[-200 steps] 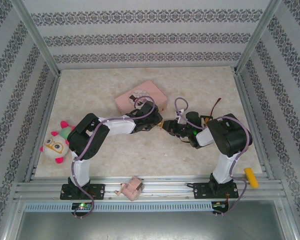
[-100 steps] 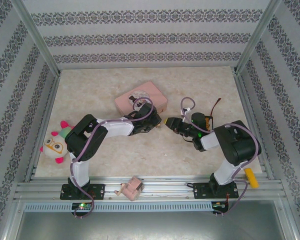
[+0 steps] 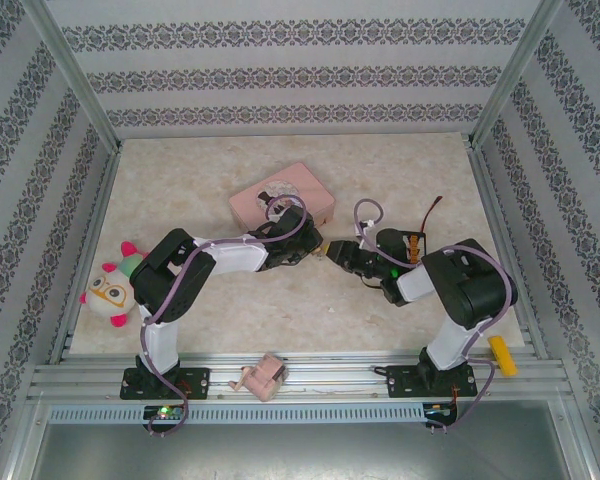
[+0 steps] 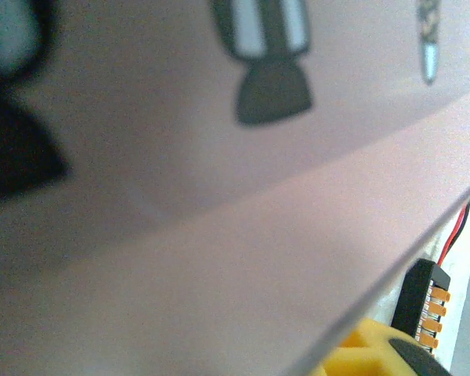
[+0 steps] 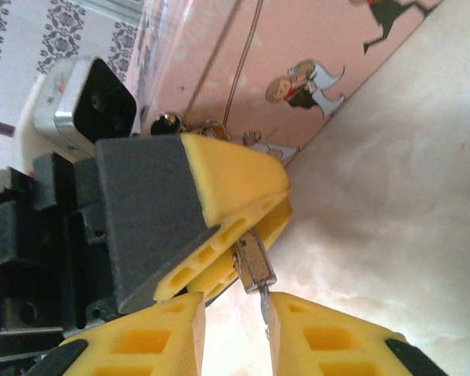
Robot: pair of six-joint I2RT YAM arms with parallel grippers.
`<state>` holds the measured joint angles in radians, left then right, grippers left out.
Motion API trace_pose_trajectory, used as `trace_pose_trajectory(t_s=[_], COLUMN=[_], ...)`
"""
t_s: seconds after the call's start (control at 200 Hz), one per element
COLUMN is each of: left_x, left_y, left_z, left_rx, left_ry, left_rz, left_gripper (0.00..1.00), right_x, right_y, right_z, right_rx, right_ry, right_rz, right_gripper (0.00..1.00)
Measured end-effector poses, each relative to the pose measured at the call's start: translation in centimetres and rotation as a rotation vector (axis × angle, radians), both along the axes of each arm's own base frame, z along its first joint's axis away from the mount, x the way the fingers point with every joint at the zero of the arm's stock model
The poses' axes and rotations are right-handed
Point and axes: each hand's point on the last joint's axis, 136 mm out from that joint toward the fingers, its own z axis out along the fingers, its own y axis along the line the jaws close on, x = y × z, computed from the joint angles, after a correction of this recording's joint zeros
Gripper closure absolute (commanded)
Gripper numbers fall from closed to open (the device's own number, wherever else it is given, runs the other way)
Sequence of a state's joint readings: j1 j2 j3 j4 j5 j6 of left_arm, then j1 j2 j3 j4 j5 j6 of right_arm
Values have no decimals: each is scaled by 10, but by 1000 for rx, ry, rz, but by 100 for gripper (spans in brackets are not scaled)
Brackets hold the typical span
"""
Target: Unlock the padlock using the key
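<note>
On marbled beige table [image 3: 400, 170] w/ patterned walls [image 3: 280, 80], L fingers [image 5: 235, 180] pinch padlock [image 5: 253, 265], R fingers [image 5: 321, 338] part-open.

Bright, even light with soft shadows; left wrist view heavily blurred, right wrist view sharper.

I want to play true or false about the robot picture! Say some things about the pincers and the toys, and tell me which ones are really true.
1. The left pincer pinches a little metal padlock. True.
2. The right pincer is squeezing the yellow block. False: the right pincer is open, and the yellow block lies loose at the near right.
3. The pink tin sits just behind both pincers. True.
4. The fuzzy toy sits on top of the tin. False: the plush toy lies far over on the left.
</note>
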<state>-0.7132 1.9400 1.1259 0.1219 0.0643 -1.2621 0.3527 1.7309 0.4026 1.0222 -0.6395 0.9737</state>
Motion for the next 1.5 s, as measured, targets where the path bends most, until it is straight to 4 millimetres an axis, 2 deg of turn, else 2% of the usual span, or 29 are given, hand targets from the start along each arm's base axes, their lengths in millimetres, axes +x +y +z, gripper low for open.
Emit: trace_pose_trajectory(t_s=[0.425,0.695,0.89,1.104,1.184,1.229,1.379,1.499], left_x=[0,0,0,0,0,1,2,0], left_y=[0,0,0,0,1,1,4,3], left_z=[0,0,0,0,0,-1,-1,0], left_rx=[0,0,0,2,4,6,13,2], left_ry=[0,0,0,0,-2,-2,-7,-16], left_rz=[0,0,0,0,2,4,16,11], left_gripper=[95,95,95,95,94,90,64,56], right_x=[-2,-5,-4,-2,-1,0,2,2], right_y=[3,7,11,12,13,14,15,16], right_z=[-13,-17,-16,-19,-20,-20,-21,-20], right_rx=[-19,-19,-10,1,10,16,36,46], right_ry=[26,41,43,63,68,72,84,90], right_rz=[-2,7,12,9,9,9,5,4], right_gripper=[73,77,84,99,100,100,100,100])
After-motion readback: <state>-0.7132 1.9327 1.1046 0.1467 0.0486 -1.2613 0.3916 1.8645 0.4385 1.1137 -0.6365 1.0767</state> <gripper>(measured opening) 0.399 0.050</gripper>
